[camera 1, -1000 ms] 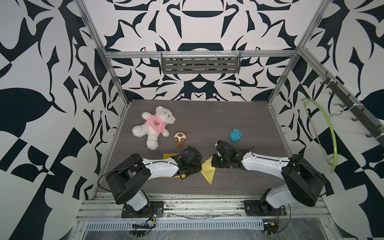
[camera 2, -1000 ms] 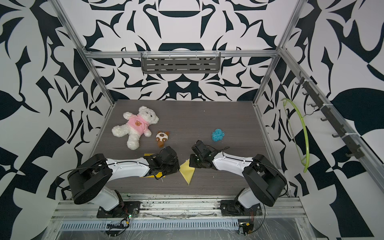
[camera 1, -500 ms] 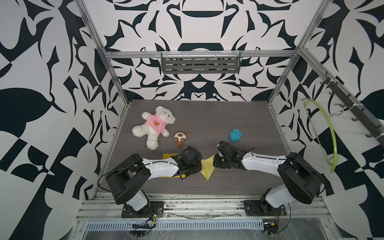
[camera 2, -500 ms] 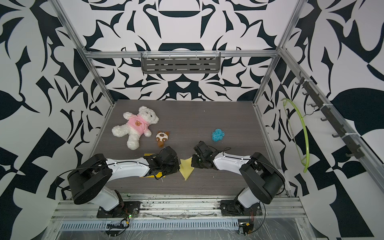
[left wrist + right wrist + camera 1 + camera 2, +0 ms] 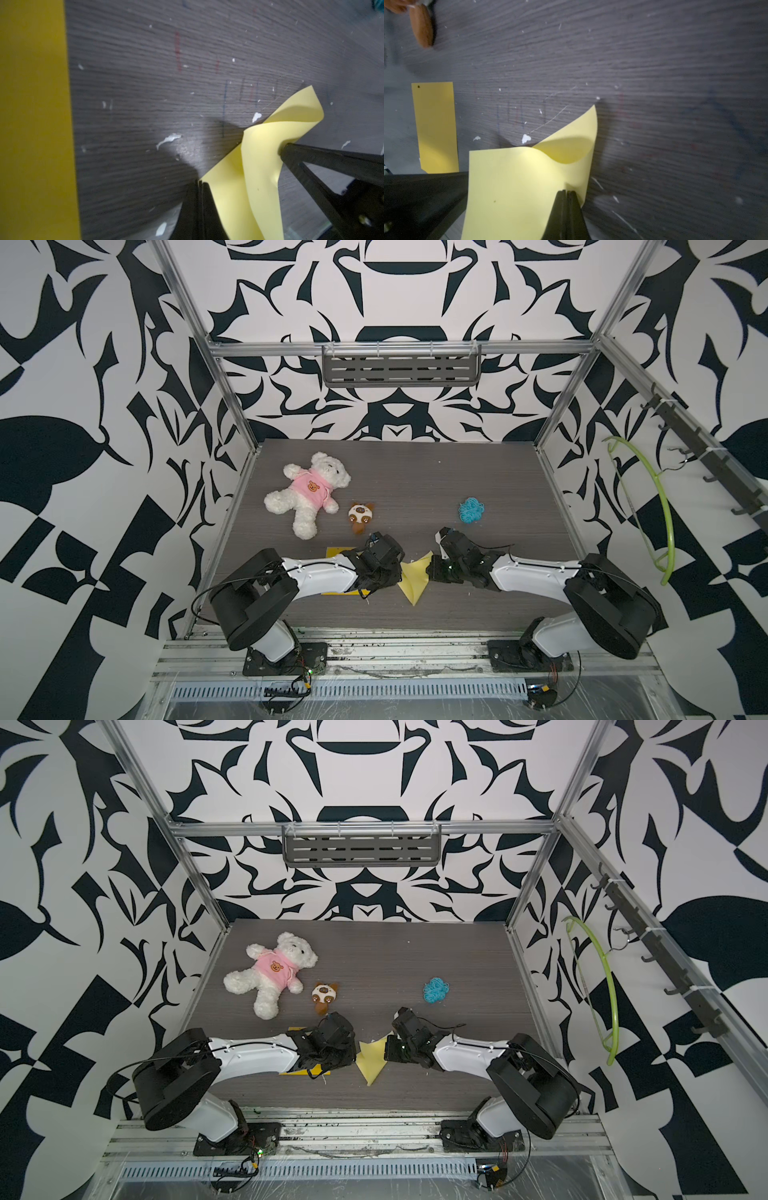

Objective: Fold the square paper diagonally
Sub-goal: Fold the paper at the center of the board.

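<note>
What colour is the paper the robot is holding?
Pale yellow. The paper shows best in the right wrist view.

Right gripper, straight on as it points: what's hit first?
Past the pale yellow paper it's shut on, probably the table close ahead: the right gripper looks angled down. Left gripper sits off to the side. Depth's unclear.

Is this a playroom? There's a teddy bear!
Probably a robot testing booth: a left arm and right arm bolted down in front, a metal frame around patterned walls, and the teddy bear on the table.
</note>
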Robot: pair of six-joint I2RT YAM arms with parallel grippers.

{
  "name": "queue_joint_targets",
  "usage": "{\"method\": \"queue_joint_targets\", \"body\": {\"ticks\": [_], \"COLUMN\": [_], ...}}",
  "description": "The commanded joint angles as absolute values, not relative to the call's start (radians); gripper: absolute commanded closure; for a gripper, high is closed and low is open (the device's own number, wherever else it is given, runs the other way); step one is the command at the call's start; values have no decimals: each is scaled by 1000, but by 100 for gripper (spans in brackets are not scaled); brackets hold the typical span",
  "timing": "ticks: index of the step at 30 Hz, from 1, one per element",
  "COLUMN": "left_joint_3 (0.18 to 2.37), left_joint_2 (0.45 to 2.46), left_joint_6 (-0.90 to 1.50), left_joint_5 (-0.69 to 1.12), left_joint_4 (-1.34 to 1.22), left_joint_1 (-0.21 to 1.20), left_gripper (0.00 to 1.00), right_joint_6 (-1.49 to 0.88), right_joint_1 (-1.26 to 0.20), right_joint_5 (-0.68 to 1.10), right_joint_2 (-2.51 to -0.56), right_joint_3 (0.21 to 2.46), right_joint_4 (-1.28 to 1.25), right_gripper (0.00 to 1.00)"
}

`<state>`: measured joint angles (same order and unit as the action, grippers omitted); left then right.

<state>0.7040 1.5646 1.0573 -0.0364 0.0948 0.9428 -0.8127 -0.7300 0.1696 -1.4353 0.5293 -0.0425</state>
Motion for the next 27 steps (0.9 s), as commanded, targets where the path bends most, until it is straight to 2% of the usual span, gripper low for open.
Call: {"method": "queue_joint_targets", "body": {"ticks": [1, 9, 27], "left_joint_3": [704, 713, 744], "left_joint_2": [1589, 1608, 1613], "left_joint_6": [1037, 1040, 1028], "left_joint_5": [-66, -46, -52], "left_joint_4": [204, 190, 220], "left_joint_1": [943, 943, 943], "left_gripper": [100, 100, 100], "right_joint_6": [-806, -799, -768], "right_joint_1": [-745, -761, -815], "right_joint_5": [188, 199, 227], "right_joint_2": [-1401, -1343, -1421], "right_joint_3": [519, 505, 494], "right_joint_4": [-65, -80, -86], "right_gripper": [94, 85, 86]}}
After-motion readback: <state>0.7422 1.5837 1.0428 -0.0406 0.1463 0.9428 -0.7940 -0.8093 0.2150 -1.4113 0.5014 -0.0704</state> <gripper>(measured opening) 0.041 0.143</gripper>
